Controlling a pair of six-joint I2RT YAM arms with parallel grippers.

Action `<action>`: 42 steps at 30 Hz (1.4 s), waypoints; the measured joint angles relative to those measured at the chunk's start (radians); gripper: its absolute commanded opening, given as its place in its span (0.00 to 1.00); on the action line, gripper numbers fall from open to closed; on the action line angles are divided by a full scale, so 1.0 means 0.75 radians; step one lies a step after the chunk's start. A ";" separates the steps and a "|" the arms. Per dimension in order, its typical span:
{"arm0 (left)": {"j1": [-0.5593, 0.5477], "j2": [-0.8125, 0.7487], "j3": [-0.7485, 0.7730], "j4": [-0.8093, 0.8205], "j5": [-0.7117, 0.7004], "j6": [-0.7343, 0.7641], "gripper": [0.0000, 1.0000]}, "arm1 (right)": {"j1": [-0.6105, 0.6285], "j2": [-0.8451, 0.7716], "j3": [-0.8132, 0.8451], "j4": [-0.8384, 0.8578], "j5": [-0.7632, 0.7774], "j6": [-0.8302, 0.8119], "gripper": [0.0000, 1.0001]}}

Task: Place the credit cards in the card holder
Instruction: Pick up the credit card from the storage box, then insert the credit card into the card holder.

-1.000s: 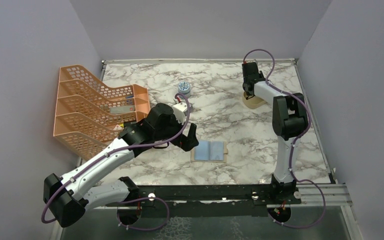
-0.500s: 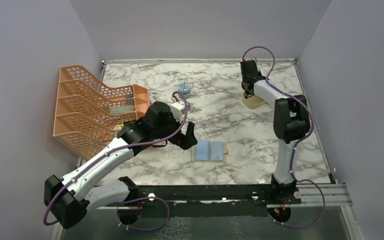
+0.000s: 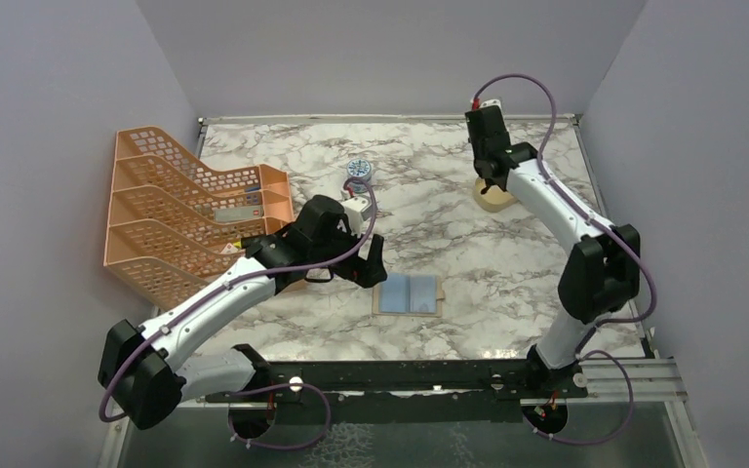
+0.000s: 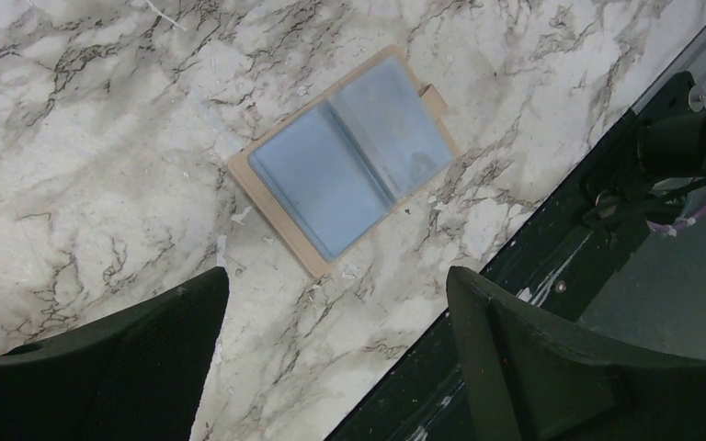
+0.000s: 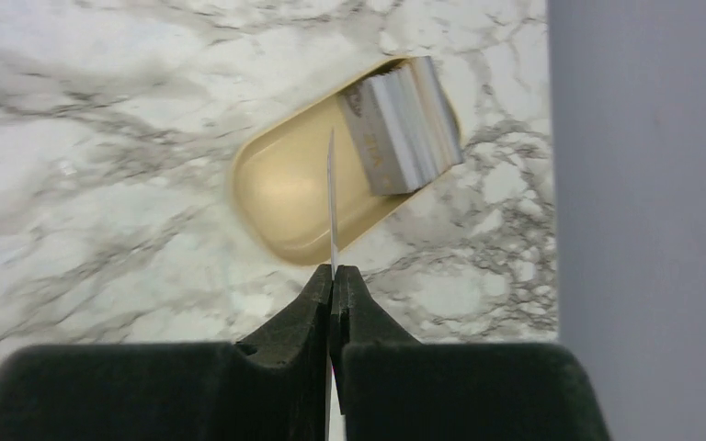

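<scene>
**Handling properties.** Each credit card is thin, light and stiff, with smooth faces. It flexes a little and is judged likely to slip or pivot if pinched at one corner only. Grip it across both flat faces, close to one short edge, so that the opposite edge stays free to enter a pocket. The card holder [image 4: 345, 161] is soft and flat. It is judged likely to slide on the counter [image 3: 429, 166] under a pushing card, so a second contact on its tan border is advisable.

**Location of parts.** One credit card [image 5: 332, 202] is clamped edge-on between the closed fingertips of the right hand [image 5: 333, 276] and projects straight out beyond them. It is raised above the beige dish [image 5: 285, 197]. The remaining credit cards [image 5: 403, 124] lie as a tilted stack against the far end of that dish. The card holder lies open near the middle of the counter, pale blue pockets up, well apart from the dish.

**Arm pose.**
- Right arm: reaches to the far right of the counter, wrist pointing down over the dish.
- Left arm: reaches diagonally to mid-counter. The left hand [image 4: 335, 299] hovers just beside the card holder, fingers spread wide with nothing between them.
</scene>
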 measured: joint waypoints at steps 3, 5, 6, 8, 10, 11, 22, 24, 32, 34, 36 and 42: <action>0.001 0.048 0.000 0.005 0.001 -0.026 0.85 | 0.016 -0.152 -0.065 -0.025 -0.166 0.091 0.01; 0.001 0.092 0.000 0.007 0.005 -0.055 0.80 | 0.022 -0.268 -0.145 -0.020 -0.295 0.142 0.01; 0.001 0.106 0.000 0.008 0.007 -0.064 0.78 | 0.023 -0.344 -0.206 -0.008 -0.381 0.176 0.01; 0.001 0.141 0.000 0.011 0.009 -0.095 0.72 | 0.025 -0.454 -0.295 0.012 -0.508 0.236 0.01; 0.001 0.169 0.000 0.017 0.013 -0.119 0.58 | 0.025 -0.569 -0.401 0.053 -0.664 0.314 0.01; 0.001 0.183 0.000 0.022 0.014 -0.133 0.51 | 0.026 -0.605 -0.438 0.065 -0.726 0.346 0.01; 0.001 0.305 -0.093 0.150 0.045 -0.255 0.00 | 0.113 -0.788 -0.956 0.303 -1.312 0.703 0.01; 0.001 0.332 -0.113 0.168 0.045 -0.267 0.00 | 0.131 -0.788 -1.019 0.352 -1.373 0.749 0.01; 0.001 0.449 -0.201 0.308 0.048 -0.325 0.00 | 0.189 -0.765 -1.230 0.527 -1.493 0.902 0.01; 0.001 0.470 -0.216 0.332 0.054 -0.335 0.00 | 0.196 -0.754 -1.252 0.549 -1.500 0.921 0.01; 0.001 0.496 -0.221 0.354 0.063 -0.348 0.00 | 0.198 -0.746 -1.268 0.574 -1.507 0.941 0.01; 0.001 0.512 -0.235 0.406 0.080 -0.362 0.00 | 0.210 -0.712 -1.313 0.645 -1.519 0.989 0.01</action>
